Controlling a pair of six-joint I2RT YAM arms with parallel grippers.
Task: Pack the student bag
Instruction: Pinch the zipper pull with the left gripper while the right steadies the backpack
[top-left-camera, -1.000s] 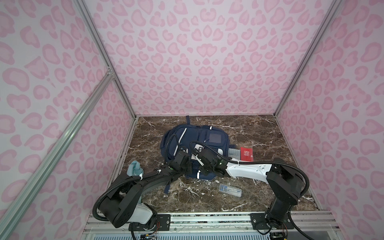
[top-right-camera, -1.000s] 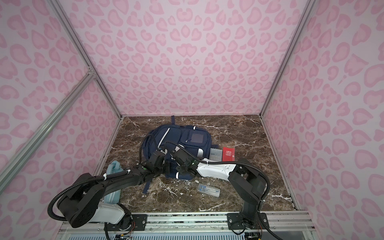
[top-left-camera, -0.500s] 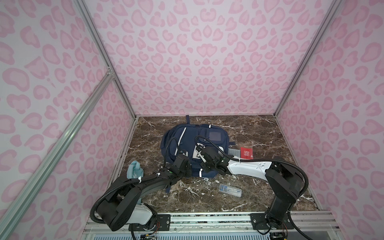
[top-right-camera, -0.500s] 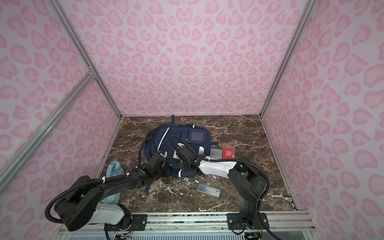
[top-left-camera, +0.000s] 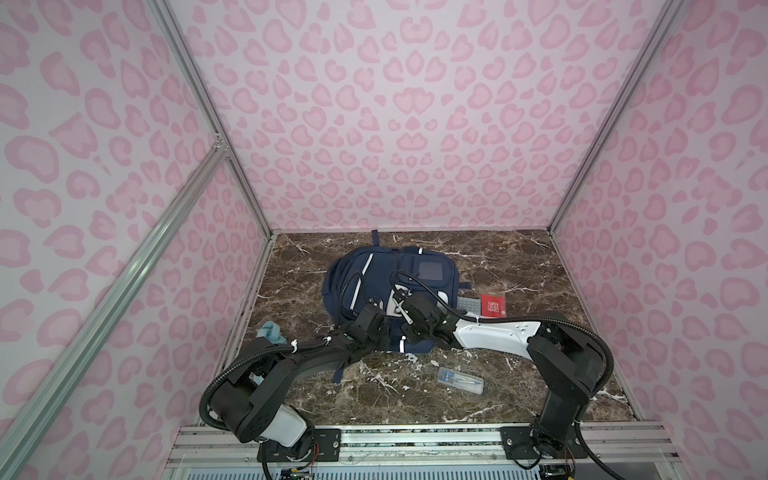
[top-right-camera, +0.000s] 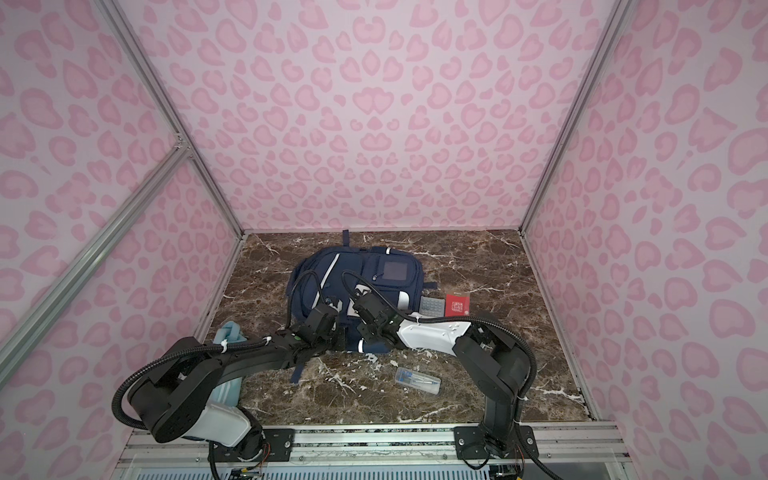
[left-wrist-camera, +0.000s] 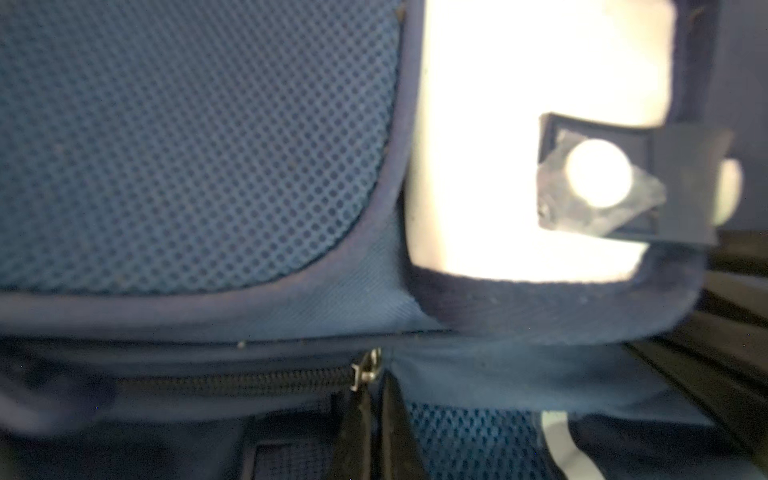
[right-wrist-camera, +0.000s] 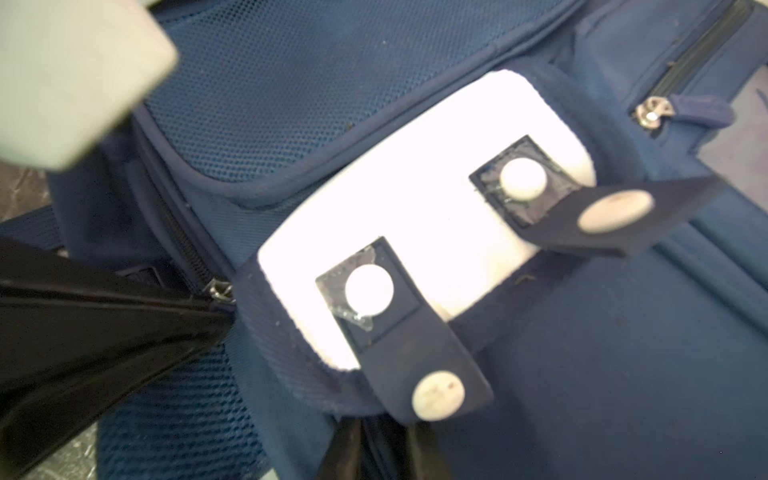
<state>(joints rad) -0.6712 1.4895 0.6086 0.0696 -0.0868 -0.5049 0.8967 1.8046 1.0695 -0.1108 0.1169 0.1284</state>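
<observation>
The student bag (top-left-camera: 374, 274) (top-right-camera: 328, 270), navy with white stripes, lies flat at the middle of the marble floor. Both grippers are at its near end. My left gripper (left-wrist-camera: 376, 399) (top-left-camera: 377, 302) is shut on the pull of a metal zipper slider (left-wrist-camera: 365, 370) (right-wrist-camera: 220, 289), beside a white patch (right-wrist-camera: 415, 208) with snap tabs. My right gripper (right-wrist-camera: 382, 449) (top-left-camera: 400, 296) is just to the right of it. Its jaws are partly open over the bag's navy fabric below the patch.
A grey calculator (top-left-camera: 468, 304) and a red booklet (top-left-camera: 493, 302) lie right of the bag. A clear pen case (top-left-camera: 460, 379) lies on the floor nearer the front. A light blue item (top-left-camera: 270, 332) sits by the left wall. Pink walls close in three sides.
My left gripper's jaws have closed on the zipper pull. Both wrists have shifted slightly over the bag's near end.
</observation>
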